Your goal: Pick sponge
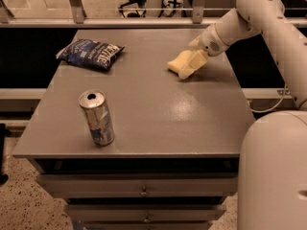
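I have the robot's cream-coloured two-finger gripper [190,67] down at the far right of the flat grey table top [158,109], pressed in against the small pale yellow foam sponge [174,61]. The sponge lies flat on the surface near the back right corner, and the gripper meets it on its right-hand side, tilted down from the wrist. The gripper is still open around the sponge and only starting to close, though the cream parts and the foam run together there.

The white jointed arm [254,18] reaches in from the right and comes down at a slant. I judge that suits a low, soft pad, since a slanted approach lets the gripper get close to the table and catch the sponge by its edges.

Only 2 other things share the table. A dented silver drink can [97,118] stands upright near the front left, well apart from the sponge. A crumpled dark blue snack bag [91,54] lies at the back left, also well apart. Neither is in the arm's path. The nearest hazard I see is the table's right edge, close to the sponge, where a nudge could push it off.
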`<state>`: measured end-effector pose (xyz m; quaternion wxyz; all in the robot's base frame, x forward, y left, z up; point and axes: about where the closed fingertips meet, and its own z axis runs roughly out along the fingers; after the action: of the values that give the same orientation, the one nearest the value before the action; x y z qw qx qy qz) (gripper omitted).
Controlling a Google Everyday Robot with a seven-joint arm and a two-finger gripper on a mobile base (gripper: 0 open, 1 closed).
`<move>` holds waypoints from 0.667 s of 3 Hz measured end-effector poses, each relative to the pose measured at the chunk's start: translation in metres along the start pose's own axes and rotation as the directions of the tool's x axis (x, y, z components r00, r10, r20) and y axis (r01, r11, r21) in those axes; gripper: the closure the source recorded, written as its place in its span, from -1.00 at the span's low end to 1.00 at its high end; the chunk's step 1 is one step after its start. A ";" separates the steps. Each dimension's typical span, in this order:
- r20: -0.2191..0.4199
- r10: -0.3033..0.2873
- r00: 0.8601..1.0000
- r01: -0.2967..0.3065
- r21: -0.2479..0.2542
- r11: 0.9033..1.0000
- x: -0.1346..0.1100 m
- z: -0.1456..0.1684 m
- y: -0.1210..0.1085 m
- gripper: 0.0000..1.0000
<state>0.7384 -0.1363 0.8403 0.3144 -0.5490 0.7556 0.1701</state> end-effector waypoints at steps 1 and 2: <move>-0.003 0.034 0.999 -0.034 0.013 0.999 0.004 0.000 -0.007 -0.29; 0.009 0.044 0.999 -0.044 0.026 0.999 0.006 -0.013 -0.011 0.20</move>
<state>0.7434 -0.1520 0.8472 0.3209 -0.5275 0.7682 0.1694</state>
